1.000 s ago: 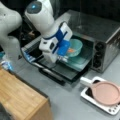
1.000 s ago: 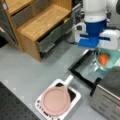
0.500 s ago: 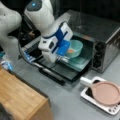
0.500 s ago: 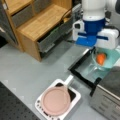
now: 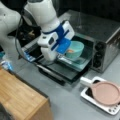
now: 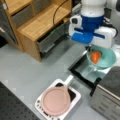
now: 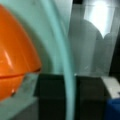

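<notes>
A teal bowl (image 5: 76, 48) (image 6: 105, 58) with an orange item (image 5: 70, 51) (image 6: 95, 57) in it sits at the mouth of a toaster oven (image 5: 102, 37), above the oven's pulled-out tray (image 5: 75, 61) and open door (image 5: 58, 71) (image 6: 81, 71). My gripper (image 5: 65, 52) (image 6: 90, 48), under a white and blue hand, is shut on the bowl's near rim. In the wrist view the rim (image 7: 67, 62) runs down the middle, with the orange item (image 7: 15, 57) at the left. The dark fingers show on either side of the rim.
A pink pan (image 5: 106, 93) (image 6: 56, 101) rests on a white hotplate (image 5: 86, 94) (image 6: 76, 96) in front of the oven. A wooden shelf unit (image 6: 37, 25) (image 5: 20, 100) stands nearby. The oven's body (image 6: 110, 92) is at a front view's lower right.
The arm and the bowl have shifted only slightly; the gripper stays on the bowl's rim at the oven's mouth.
</notes>
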Motion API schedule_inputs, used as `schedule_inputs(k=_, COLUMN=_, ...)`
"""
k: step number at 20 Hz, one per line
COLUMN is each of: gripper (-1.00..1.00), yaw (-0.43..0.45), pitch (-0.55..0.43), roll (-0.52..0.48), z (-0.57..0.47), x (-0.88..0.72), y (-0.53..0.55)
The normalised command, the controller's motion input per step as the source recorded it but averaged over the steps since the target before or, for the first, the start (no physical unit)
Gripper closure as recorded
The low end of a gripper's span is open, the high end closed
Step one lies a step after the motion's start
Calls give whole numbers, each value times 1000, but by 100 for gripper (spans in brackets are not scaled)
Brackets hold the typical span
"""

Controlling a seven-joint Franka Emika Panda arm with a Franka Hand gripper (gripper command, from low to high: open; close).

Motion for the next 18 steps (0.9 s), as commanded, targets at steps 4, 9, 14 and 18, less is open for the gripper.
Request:
schedule_inputs(k=4, gripper=100, yaw=45, pitch=225, roll=-113, z=266, x=339, y=-159)
schedule_inputs(k=9, gripper=100, yaw=50, pitch=255, roll=-103, z=307, x=384, y=-175)
schedule_inputs(k=14, gripper=100, yaw=76, pitch=296, roll=-131, z=349, x=397, y=-240)
schedule_inputs(k=18, gripper=100, yaw=72, pitch=328, roll=-111, z=342, x=335, y=-164)
